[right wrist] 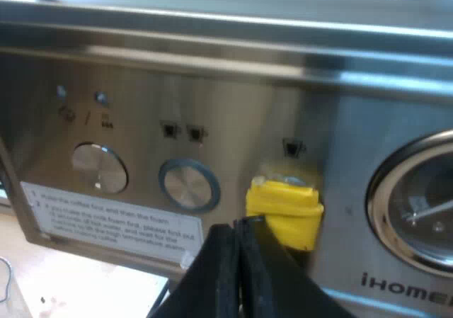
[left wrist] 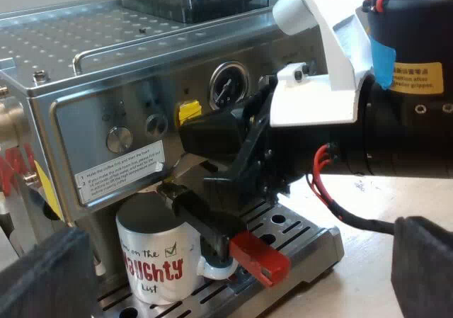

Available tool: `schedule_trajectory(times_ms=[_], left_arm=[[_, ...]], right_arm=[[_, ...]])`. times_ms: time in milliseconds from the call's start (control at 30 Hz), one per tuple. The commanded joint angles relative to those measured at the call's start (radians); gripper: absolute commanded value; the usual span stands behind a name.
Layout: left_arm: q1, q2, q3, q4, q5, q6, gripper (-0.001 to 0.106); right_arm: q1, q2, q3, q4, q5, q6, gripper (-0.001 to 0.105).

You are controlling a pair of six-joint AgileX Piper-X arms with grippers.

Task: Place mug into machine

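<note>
The espresso machine (left wrist: pixel 85 120) is brushed silver, its top patterned with rows of dimples, with a yellow button (right wrist: pixel 284 203) and a black-printed white label (right wrist: pixel 113 222). The mug (left wrist: pixel 152 258) is white with black and red lettering; the holder's handle (left wrist: pixel 212 222) is black, tipped red.

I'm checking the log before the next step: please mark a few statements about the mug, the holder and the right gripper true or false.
1. The mug stands on the drip tray. True.
2. The holder lies loose beside the mug. False: the holder is locked into the front of the machine, its red end over the tray.
3. The right gripper is shut, close to the yellow button. True.
4. The right gripper holds the mug. False: it is up at the control panel, apart from the mug.
</note>
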State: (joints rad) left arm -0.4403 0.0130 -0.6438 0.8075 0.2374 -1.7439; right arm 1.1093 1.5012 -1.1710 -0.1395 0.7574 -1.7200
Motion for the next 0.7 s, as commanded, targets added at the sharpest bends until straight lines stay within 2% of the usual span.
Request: schedule_trajectory(times_ms=[33, 100, 567, 700], left_arm=[[-0.002, 0.004, -0.001, -0.005, 0.006, -0.002, 0.085], [-0.002, 0.004, -0.001, -0.005, 0.006, -0.002, 0.085], [-0.002, 0.004, -0.001, -0.005, 0.006, -0.002, 0.085], [-0.002, 0.004, -0.001, -0.005, 0.006, -0.002, 0.085]], right_arm=[[-0.013, -0.003, -0.012, -0.023, 0.049, -0.032, 0.000], [-0.026, -0.003, -0.012, -0.025, 0.079, -0.034, 0.000], [-0.109, 0.042, -0.019, -0.059, 0.093, -0.042, 0.000], [-0.085, 0.029, -0.019, -0.039, 0.099, -0.076, 0.000]])
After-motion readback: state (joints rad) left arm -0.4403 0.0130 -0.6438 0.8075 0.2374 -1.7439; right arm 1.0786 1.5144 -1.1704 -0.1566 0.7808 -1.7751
